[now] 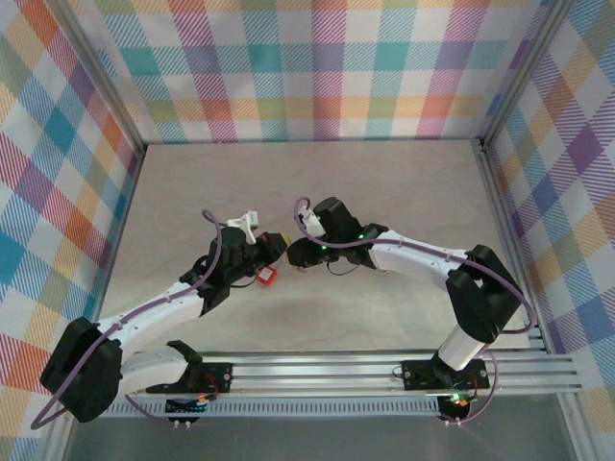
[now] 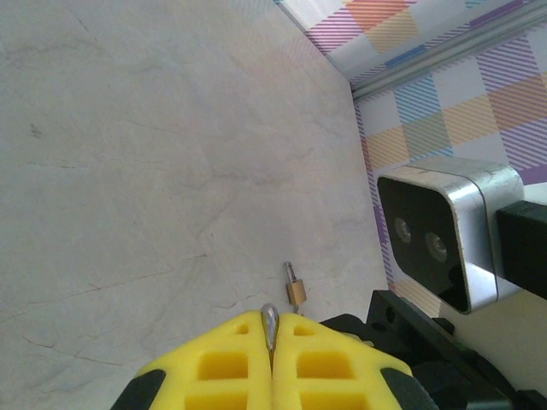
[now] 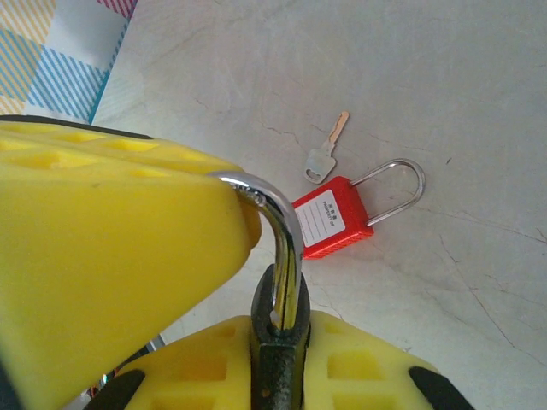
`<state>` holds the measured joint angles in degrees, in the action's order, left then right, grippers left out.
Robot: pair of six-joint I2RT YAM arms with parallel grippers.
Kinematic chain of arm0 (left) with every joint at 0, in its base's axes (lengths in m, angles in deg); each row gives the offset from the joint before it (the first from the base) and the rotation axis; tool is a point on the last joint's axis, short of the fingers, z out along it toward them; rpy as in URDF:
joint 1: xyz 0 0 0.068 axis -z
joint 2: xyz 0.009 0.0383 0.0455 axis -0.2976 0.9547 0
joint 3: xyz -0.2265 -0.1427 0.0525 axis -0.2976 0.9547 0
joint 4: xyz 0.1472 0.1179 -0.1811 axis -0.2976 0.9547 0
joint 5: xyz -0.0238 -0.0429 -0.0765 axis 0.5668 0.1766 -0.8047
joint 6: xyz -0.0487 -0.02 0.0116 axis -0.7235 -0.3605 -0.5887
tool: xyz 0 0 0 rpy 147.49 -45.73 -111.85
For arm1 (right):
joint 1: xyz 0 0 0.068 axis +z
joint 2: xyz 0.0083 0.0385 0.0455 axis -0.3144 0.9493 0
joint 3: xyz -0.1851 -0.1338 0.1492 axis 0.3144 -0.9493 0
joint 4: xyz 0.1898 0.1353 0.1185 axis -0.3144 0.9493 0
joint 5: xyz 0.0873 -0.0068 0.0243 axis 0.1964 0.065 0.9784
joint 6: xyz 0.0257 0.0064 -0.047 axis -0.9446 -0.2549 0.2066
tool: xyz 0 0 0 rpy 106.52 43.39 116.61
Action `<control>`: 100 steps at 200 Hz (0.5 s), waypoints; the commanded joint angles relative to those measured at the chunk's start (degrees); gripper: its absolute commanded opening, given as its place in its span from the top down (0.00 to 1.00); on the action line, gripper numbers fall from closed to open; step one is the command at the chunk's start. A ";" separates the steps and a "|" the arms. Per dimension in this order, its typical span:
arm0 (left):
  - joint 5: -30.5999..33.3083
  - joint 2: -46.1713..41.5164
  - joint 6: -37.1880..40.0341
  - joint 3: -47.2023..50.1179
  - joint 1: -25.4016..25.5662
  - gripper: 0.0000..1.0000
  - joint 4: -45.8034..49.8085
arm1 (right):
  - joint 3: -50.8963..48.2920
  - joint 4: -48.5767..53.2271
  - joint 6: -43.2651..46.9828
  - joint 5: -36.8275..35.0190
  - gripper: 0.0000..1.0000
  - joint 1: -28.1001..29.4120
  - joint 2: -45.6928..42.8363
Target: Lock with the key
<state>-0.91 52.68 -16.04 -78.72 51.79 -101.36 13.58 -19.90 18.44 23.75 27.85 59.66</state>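
right jaws are clamping the dark padlock (image 3: 280, 342) steady, left jaws are pinching its silver shackle

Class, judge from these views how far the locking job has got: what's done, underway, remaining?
Done: the right hand grips a dark padlock. In hand: the left hand appears to pinch its silver shackle. Left: the key lies untouched on the table beside a red padlock; it must be picked up, inserted and turned.
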 commanded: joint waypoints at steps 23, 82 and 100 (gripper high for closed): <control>-1.40 -3.05 2.52 -1.00 0.68 1.00 0.84 | -2.61 -4.42 1.14 3.44 0.98 -1.04 -3.41; 0.08 -5.29 5.38 -0.99 0.68 0.95 3.98 | -6.35 -8.21 2.34 8.19 1.00 -1.62 -8.49; 0.75 -5.96 5.76 -0.99 0.67 0.91 4.64 | -6.86 -8.50 2.94 9.46 1.00 -1.61 -9.47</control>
<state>-2.33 48.03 -12.46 -78.72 52.64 -99.94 7.61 -25.75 18.48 28.95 26.63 53.32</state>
